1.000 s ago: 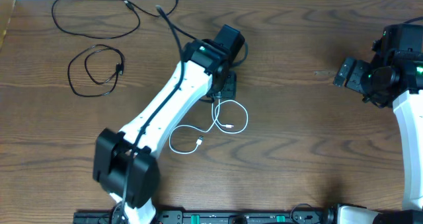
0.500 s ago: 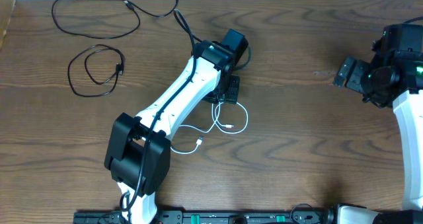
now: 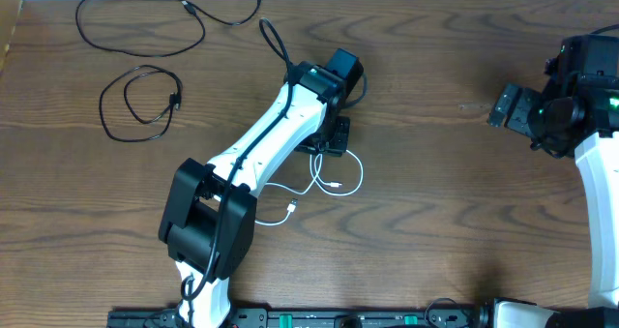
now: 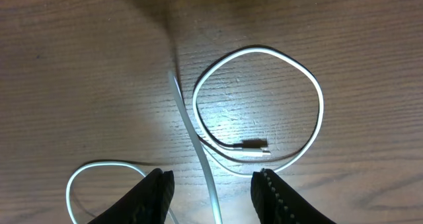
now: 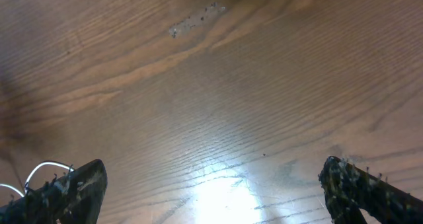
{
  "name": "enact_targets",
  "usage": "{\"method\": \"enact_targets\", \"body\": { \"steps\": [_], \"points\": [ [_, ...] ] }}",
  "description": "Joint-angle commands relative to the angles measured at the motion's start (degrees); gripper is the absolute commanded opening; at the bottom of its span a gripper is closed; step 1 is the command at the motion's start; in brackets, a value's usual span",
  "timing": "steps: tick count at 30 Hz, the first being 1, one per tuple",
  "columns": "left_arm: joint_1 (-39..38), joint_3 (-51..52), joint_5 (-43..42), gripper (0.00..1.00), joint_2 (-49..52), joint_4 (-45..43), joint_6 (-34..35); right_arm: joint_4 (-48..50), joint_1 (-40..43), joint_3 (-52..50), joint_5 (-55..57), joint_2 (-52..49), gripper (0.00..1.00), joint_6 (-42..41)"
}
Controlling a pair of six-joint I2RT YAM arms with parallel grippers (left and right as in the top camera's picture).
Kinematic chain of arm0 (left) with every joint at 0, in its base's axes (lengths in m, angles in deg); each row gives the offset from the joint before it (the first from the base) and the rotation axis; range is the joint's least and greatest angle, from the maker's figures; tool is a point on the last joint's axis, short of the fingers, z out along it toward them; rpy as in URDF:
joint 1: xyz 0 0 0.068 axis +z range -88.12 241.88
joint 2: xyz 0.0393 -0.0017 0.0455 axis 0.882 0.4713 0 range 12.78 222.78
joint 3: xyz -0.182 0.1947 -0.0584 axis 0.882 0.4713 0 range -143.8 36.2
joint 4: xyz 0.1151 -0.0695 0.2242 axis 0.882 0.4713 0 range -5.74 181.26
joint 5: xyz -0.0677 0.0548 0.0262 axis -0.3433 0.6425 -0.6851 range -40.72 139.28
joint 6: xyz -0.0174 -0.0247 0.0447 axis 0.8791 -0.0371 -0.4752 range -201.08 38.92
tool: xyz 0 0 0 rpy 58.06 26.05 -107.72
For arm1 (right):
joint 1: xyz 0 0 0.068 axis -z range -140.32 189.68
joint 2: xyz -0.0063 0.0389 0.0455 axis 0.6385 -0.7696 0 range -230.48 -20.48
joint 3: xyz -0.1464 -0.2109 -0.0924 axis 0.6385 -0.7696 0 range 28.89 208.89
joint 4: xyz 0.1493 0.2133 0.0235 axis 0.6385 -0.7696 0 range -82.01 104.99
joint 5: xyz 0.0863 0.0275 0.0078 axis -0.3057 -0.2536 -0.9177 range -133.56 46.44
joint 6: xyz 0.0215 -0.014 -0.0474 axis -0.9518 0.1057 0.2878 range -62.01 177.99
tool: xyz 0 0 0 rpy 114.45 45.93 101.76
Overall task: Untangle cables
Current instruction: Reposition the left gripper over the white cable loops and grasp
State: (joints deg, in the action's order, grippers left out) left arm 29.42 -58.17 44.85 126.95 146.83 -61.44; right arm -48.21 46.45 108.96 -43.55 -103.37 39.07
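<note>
1 white cable (image 4: 198,148) lying loose btwn fingers of part-open left claw (image 4: 211,184).
Looks light, limp, thin, prob. slippery; pinch straight strand right under claw, not plug (image 4: 254,144) ahead-right. Right claw (image 5: 211,191) wide, well away.

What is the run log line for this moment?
left gripper: open over white cable | right gripper: open over table | short black cable, long black cable: separate
</note>
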Motion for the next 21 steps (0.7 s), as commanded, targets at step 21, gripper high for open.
{"method": "enact_targets", "body": {
  "steps": [21],
  "points": [
    [-0.9,0.4,-0.9,0.28,0.8,-0.7,2.1,0.0,0.3,0.3,0.5,0.0,0.99,-0.8]
  ]
}}
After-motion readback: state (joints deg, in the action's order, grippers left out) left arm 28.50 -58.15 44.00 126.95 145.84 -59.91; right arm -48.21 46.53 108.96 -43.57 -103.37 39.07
